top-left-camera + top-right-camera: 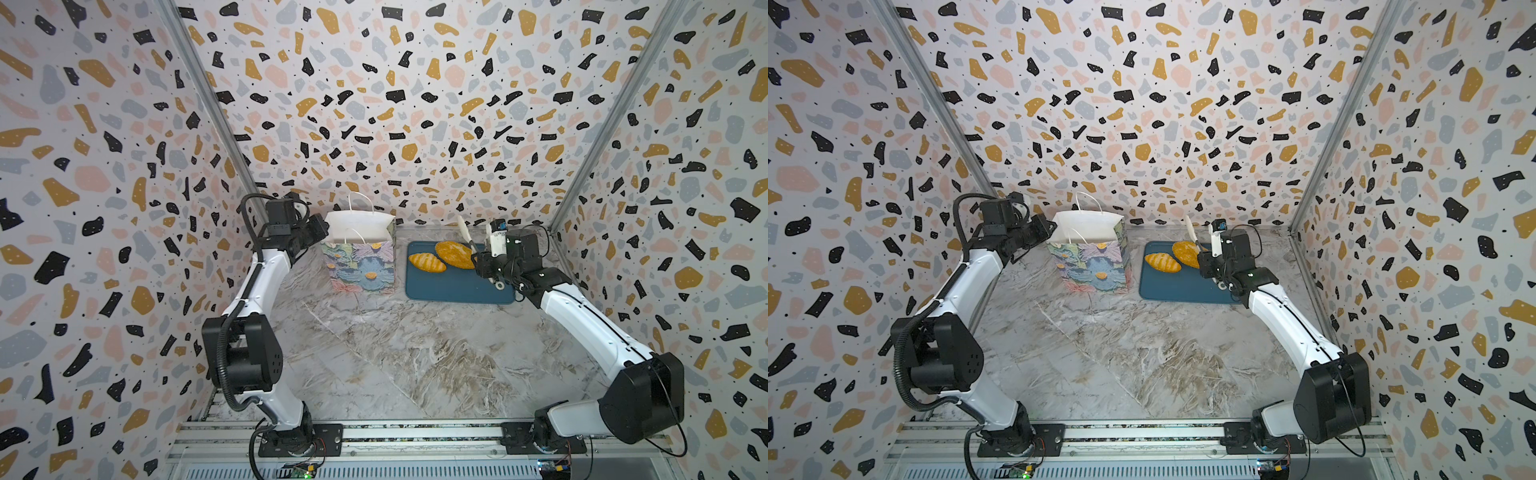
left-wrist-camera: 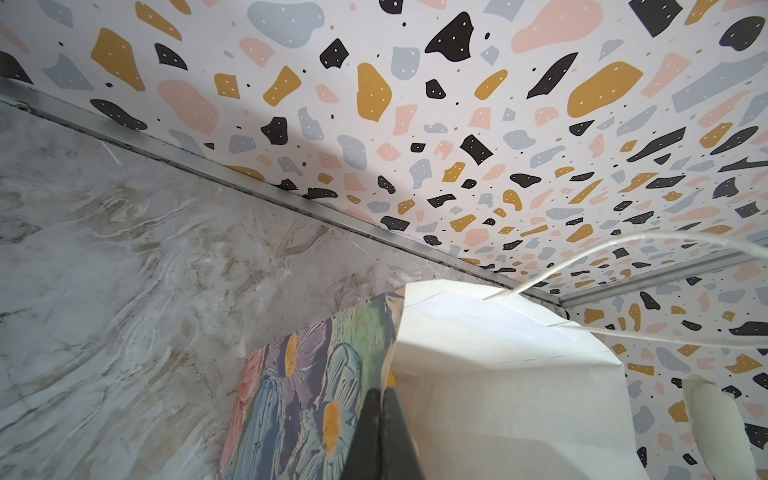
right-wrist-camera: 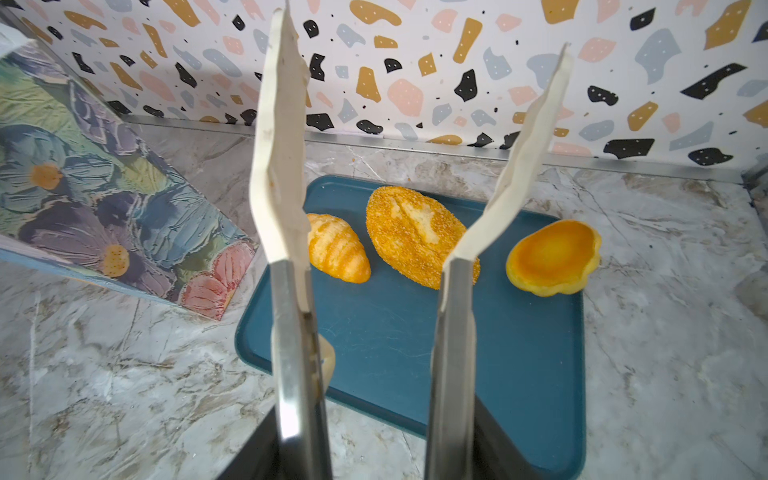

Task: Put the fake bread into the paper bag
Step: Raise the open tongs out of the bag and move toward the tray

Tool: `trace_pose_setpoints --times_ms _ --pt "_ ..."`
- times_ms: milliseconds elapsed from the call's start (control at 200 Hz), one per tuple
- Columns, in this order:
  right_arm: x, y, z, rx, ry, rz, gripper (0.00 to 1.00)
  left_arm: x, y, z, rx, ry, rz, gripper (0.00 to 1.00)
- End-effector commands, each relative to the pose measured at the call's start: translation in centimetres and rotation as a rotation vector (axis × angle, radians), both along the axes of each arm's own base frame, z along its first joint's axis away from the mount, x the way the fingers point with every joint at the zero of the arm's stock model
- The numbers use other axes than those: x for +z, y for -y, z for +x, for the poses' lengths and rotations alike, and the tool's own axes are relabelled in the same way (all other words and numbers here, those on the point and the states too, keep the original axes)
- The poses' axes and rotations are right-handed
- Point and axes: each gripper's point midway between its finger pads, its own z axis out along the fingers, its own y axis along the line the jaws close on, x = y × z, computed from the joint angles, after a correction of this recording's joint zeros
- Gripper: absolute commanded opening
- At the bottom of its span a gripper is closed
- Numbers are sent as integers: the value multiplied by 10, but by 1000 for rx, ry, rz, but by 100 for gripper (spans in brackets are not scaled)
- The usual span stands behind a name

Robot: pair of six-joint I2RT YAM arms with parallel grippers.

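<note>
Right gripper (image 1: 483,266): clamped on tongs (image 3: 291,332), tips apart, empty.
Left gripper (image 2: 380,419): pinching paper bag (image 2: 478,365) rim.
Tray (image 3: 395,332), centre frame: croissant (image 3: 338,249), speckled loaf (image 3: 417,235), bun (image 3: 552,257).

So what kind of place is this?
Probably a robot practice booth: speckled walls box in a marble-look table, two arms are bolted to a rail, toy breads lie on a tray.
</note>
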Motion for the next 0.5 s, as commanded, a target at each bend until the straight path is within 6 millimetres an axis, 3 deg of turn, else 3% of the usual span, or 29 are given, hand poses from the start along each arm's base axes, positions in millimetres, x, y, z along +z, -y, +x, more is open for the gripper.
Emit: trace_pose_setpoints --times_ms 0,496 --pt "1 13 1 -44 -11 12 55 19 -1 -4 -3 52 7 0" --pt "-43 58 14 -192 -165 20 54 18 -1 -5 -3 50 4 0"
